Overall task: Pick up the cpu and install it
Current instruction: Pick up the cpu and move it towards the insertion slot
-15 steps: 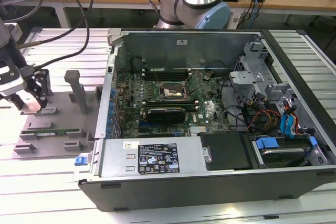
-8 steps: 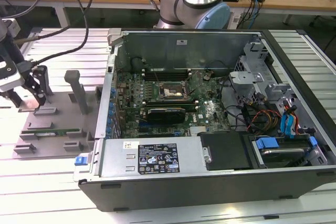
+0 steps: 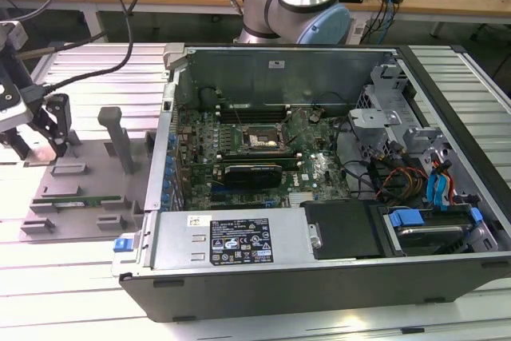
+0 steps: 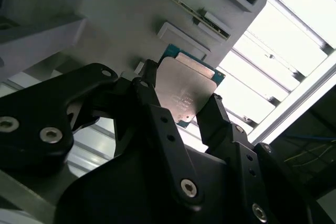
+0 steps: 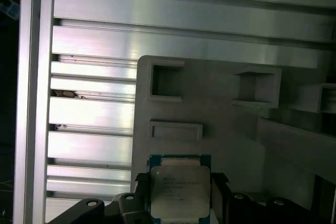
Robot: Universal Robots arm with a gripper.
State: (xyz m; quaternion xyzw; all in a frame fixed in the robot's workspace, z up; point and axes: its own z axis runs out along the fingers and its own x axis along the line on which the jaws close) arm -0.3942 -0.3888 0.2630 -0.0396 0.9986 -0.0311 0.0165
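The cpu (image 4: 186, 90) is sitting between the two black fingers (image 4: 152, 98) of the gripper (image 4: 181, 94), silver top plate facing the cameras and a thin green rim showing around it. The fingers are drawn in to the chip's width and are pressing on two opposite edges. The chip is not resting on the grey tray (image 4: 121, 19) but is raised off it. The first wrist view is showing the cpu (image 5: 180, 190) near one edge of the tray (image 5: 220, 129), beside a low raised bar and two square pockets, with the slatted metal table (image 5: 89, 114) lying beyond. The exterior view is showing the chip between the gripper's fingertips, and it is placing the gripper over the tray's (image 3: 88, 169) edge at the exterior view's left. It is also showing a green memory stick (image 3: 76, 201) lying on the tray nearer the table's front edge. At the exterior view's right of the tray, the open computer case (image 3: 319, 277) is lying on the table (image 3: 64, 293), its black socket (image 3: 263, 140) bare on the motherboard (image 3: 315, 169).
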